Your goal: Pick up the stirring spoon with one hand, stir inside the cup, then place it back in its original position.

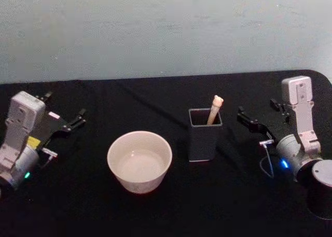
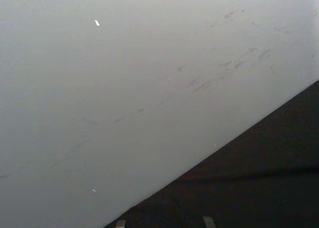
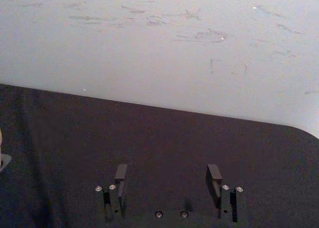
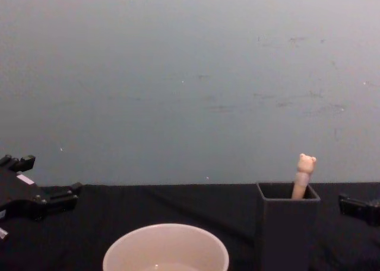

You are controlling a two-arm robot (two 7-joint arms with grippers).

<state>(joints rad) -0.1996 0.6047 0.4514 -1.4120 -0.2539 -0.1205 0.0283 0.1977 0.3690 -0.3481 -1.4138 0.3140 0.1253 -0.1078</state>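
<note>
The stirring spoon [image 1: 215,109] sits in the dark holder [image 1: 204,138], bear head poking out. Cup [image 1: 139,161] beside it. Right gripper [image 3: 168,174] jaws wide in its wrist view; left gripper [image 1: 65,121] jaws also apart, near the worktop's [image 1: 155,99] left edge.

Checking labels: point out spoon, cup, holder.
stirring spoon [image 1: 216,103], head view, bear-topped handle end.
cup [image 1: 116,146], head view, left rim.
holder [image 1: 203,142], head view, front wall.

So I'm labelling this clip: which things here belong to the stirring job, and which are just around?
Belongs to the job:
- stirring spoon, standing in the holder
- cup
- dark holder
- right claw, open, beside the holder
- left claw, apart from the cup

Just around:
- black table cover
- pale wall
</note>
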